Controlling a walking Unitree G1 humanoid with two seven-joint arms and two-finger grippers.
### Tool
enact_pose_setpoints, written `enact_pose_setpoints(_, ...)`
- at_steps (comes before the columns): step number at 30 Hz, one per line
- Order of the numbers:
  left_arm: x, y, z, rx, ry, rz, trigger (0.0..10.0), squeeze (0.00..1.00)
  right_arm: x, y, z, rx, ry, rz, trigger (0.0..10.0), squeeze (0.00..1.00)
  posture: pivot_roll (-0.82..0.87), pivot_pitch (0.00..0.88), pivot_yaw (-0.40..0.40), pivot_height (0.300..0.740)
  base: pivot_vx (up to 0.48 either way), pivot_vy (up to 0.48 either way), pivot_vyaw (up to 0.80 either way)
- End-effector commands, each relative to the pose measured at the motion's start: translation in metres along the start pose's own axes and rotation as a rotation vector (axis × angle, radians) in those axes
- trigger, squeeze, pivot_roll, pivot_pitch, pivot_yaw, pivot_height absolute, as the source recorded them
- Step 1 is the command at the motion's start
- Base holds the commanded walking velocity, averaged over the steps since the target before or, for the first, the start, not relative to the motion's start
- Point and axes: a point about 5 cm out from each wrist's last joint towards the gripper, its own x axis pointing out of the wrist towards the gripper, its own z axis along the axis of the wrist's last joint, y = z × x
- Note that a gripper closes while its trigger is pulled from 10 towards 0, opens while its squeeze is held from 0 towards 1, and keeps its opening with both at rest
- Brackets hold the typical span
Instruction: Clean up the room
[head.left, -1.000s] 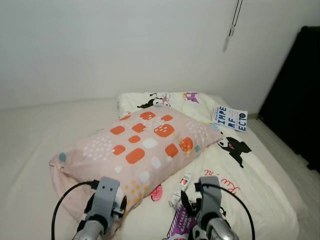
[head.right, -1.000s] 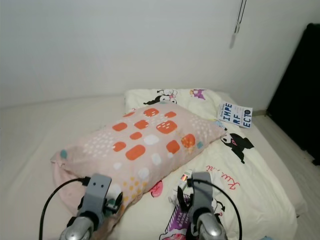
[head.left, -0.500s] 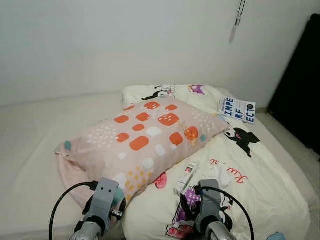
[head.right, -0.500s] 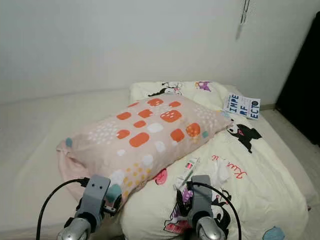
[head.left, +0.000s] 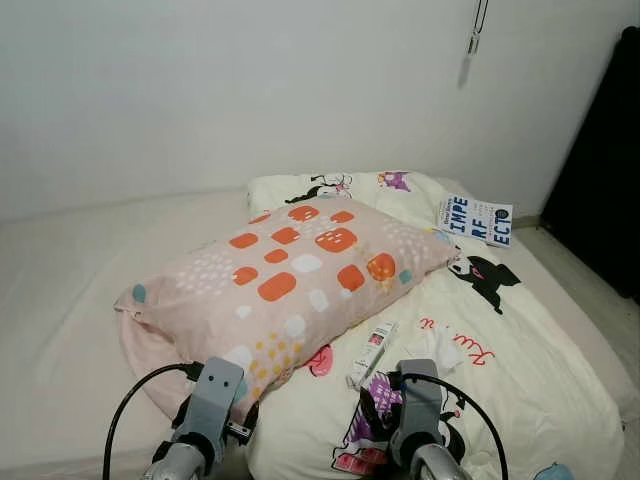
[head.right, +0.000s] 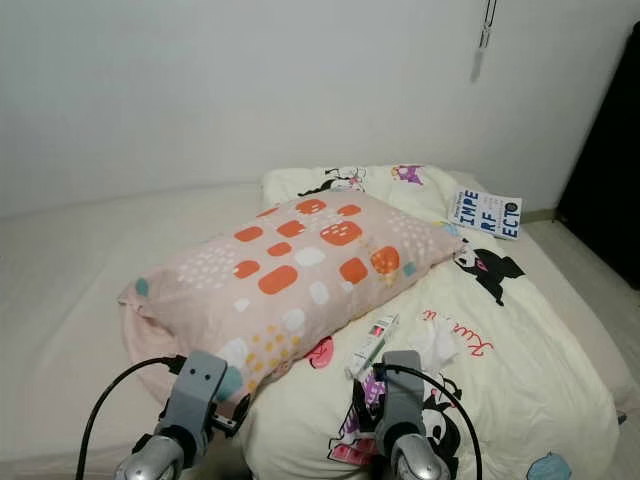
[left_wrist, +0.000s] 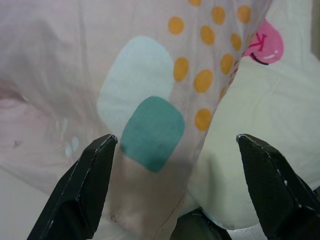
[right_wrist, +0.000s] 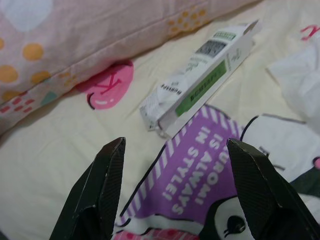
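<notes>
A pink pillow (head.left: 290, 285) with orange, white and yellow patches lies slantwise on the bed. A small white box (head.left: 371, 354) with green print lies beside its near corner on the cream cartoon-print blanket (head.left: 500, 340). A crumpled white tissue (head.left: 440, 348) sits just right of the box. A white book (head.left: 474, 219) with blue letters rests at the far right of the bed. My left gripper (left_wrist: 175, 195) is open just in front of the pillow's near corner (left_wrist: 150, 130). Open too, my right gripper (right_wrist: 172, 195) hovers over the blanket close to the white box (right_wrist: 200, 75).
A white wall rises behind the bed, with a cord (head.left: 475, 30) hanging at the top right. A dark cabinet or curtain (head.left: 605, 170) stands at the right edge. The bare mattress sheet (head.left: 60, 300) stretches to the left of the pillow.
The camera has drawn back and tilted, so more of the blanket's near edge shows. The pillow, box and book lie as before. Both grippers stay open.
</notes>
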Motion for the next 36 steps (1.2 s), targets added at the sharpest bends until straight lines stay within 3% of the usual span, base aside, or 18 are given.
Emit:
enact_pose_setpoints(1, -0.002, 0.004, -0.005, 0.015, 0.028, 0.001, 10.0, 0.0, -0.002, 0.004, -0.003, 0.026, 0.009, 0.007, 10.0, 0.0, 0.05, 0.154, 0.06, 0.618, 0.0, 0.0, 0.0)
enact_pose_setpoints(11, -0.001, 0.005, -0.005, 0.012, 0.028, 0.008, 10.0, 0.0, -0.002, 0.0, 0.003, 0.042, -0.03, -0.001, 10.0, 0.0, 0.05, 0.153, 0.06, 0.623, 0.0, 0.0, 0.0)
enact_pose_setpoints(36, 0.0, 0.003, -0.003, 0.006, 0.029, -0.001, 10.0, 0.0, -0.004, 0.001, 0.006, 0.051, -0.04, 0.007, 10.0, 0.0, 0.05, 0.158, 0.064, 0.728, 0.0, 0.0, 0.0)
